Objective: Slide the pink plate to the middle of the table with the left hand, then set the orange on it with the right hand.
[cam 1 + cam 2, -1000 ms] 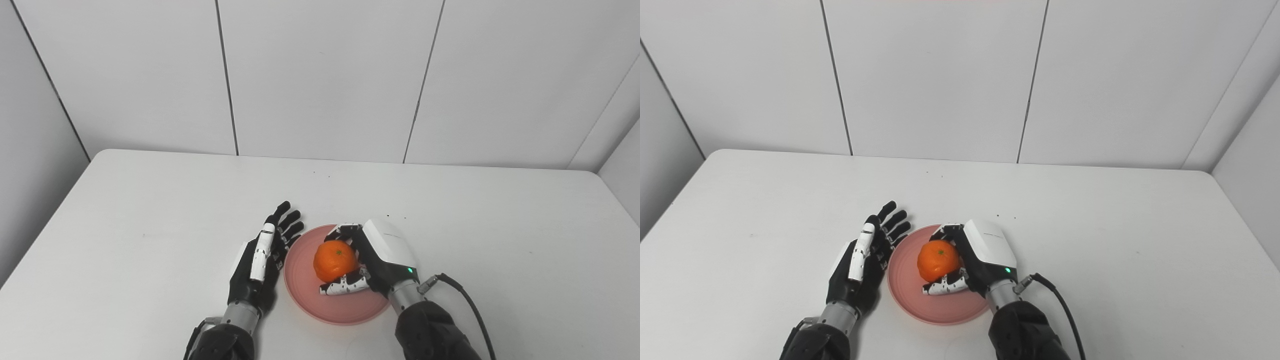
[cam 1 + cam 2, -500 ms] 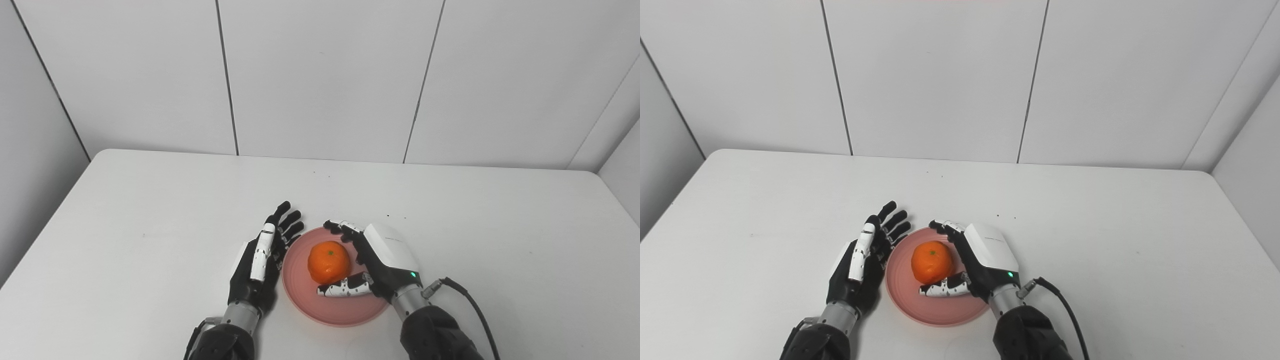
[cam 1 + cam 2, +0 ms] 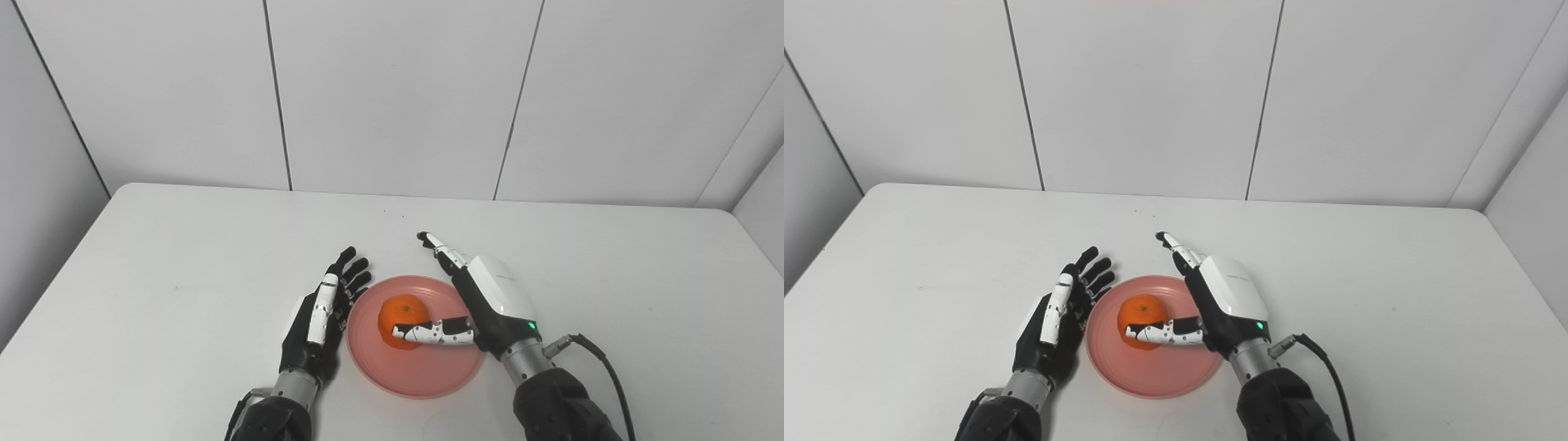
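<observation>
Orange point(image 3: 401, 312) beside spread right hand point(image 3: 490, 303)

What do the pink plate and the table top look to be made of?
Pink plate: probably plastic or melamine, going by its even matte colour, thin rim and lack of glaze shine. Table: apparently white laminate or painted board, smooth and satin, with soft reflections and a few dark specks.
</observation>
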